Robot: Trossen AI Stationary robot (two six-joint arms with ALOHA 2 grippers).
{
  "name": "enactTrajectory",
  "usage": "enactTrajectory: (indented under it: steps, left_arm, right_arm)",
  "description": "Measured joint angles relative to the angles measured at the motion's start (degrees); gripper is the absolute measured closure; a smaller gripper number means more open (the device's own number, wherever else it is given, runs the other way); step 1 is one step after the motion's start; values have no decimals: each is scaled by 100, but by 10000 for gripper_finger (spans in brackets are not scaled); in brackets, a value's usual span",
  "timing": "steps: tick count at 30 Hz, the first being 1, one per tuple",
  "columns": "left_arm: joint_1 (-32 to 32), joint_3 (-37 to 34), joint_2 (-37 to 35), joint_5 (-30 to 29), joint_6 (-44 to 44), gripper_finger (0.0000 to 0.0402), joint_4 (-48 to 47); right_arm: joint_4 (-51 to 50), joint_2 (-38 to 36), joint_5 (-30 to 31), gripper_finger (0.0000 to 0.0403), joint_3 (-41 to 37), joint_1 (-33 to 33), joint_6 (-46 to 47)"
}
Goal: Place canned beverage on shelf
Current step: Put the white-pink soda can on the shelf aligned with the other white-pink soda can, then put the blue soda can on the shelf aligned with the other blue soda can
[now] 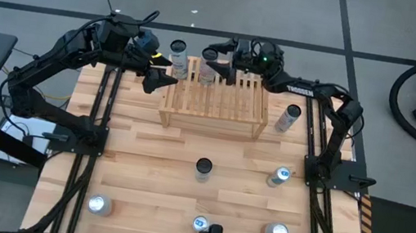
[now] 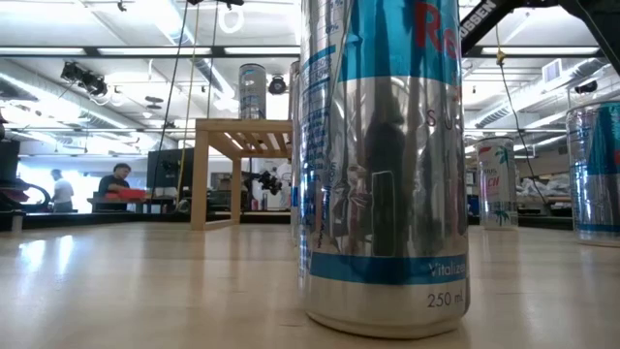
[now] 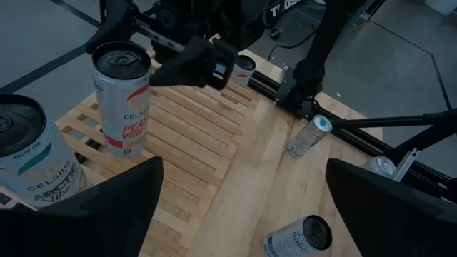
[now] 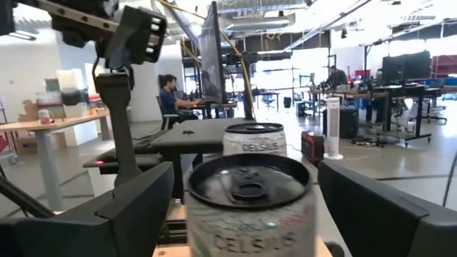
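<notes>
Blue-silver can (image 2: 383, 165) looms close, blocking much of the shelf (image 2: 242, 160).

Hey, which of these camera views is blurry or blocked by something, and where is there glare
Low view: a silver can up close fills the middle, mirroring ceiling lights, hiding much of the shelf. Right wrist view: the near Celsius can is soft and blurred. High view: evenly lit, sharp.
</notes>
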Motion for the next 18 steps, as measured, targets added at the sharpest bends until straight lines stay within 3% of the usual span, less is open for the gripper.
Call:
enactTrajectory:
  steps: [18]
  left_arm:
    - [0, 0, 2, -56, 2, 8, -111]
  right_arm:
    - [1029, -13, -889, 46, 0, -434, 1287]
